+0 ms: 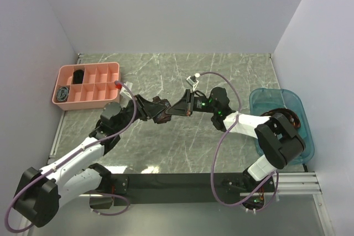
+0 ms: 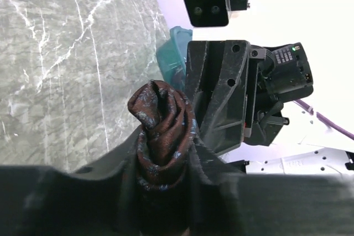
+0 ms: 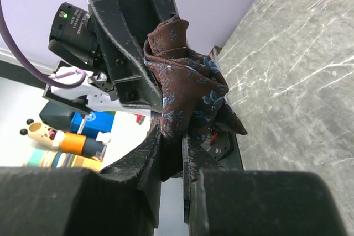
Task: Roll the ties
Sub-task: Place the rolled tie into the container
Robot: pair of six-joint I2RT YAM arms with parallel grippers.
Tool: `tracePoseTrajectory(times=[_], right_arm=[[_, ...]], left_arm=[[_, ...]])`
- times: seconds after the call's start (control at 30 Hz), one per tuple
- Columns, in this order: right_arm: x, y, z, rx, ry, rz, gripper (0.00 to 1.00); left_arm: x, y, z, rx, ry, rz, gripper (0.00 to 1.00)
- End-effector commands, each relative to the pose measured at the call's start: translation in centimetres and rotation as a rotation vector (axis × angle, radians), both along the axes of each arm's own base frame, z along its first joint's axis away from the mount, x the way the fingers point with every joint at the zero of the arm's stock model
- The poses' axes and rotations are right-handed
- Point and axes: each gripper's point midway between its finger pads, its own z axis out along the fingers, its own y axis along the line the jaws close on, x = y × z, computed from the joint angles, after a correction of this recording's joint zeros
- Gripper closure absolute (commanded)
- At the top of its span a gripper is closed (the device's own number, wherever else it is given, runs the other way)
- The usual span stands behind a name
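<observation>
Grey-green marbled table (image 1: 182, 147), pink compartmented tray (image 1: 88, 85) at its far left corner, translucent blue plastic bin (image 1: 263, 99) at its right edge, white enclosure walls (image 1: 177, 9) on three sides, aluminium rail (image 1: 298, 183) along the near edge.

both arms angled inward; left claw (image 1: 155, 113) and right claw (image 1: 172, 111) tip to tip, each clamped on same tie (image 1: 162, 104)

Top camera high, looking down; wrist cameras close, facing each other; all share tie (image 2: 163, 131).

Left end effector (image 1: 155, 113) holds tie (image 1: 163, 110) (right end effector (image 1: 173, 110) too).
</observation>
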Motion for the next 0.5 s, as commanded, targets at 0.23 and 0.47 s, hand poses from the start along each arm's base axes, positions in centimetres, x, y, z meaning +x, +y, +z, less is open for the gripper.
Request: tracePoseTrajectory(times=[0.23, 0.47], right_arm=[[0.0, -0.4, 0.0, -0.045, -0.082, -0.024, 0.74], [2.7, -4.1, -1.6, -0.234, -0.165, -0.165, 0.38]], left_arm=[[-1.1, -0.1, 1.6, 0.008, -0.058, -0.020, 0.96], [4.1, 5.9, -0.5, 0.257, 0.002, 0.395, 0.99]])
